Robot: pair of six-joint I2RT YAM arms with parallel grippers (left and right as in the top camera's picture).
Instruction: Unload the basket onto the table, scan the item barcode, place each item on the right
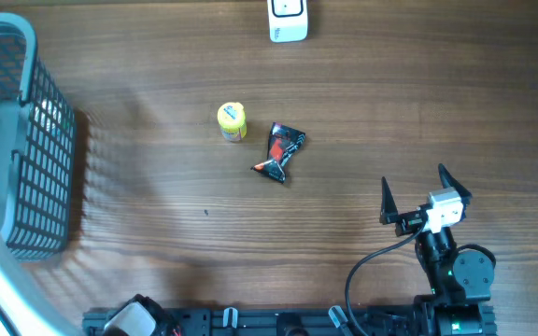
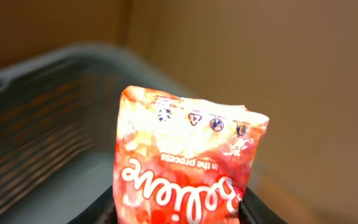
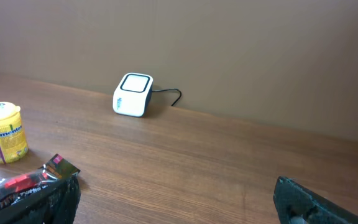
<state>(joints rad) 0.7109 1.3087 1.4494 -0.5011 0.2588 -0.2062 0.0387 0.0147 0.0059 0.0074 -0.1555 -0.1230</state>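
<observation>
Red packet (image 2: 185,162) is being pinched by the left gripper (image 2: 179,214); right gripper (image 1: 415,191) is standing wide open, empty. Barcode face should be carried flat toward the scanner (image 1: 288,19).

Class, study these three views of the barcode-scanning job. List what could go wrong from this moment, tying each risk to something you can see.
1. The left tool grips the orange packet by one end only; the soft pack may flop or slip in transit.
2. No barcode shows on its visible face, so it may reach the scanner wrongly turned.
3. The yellow tub and dark packet lie near the likely route from the basket; they could get knocked.
</observation>
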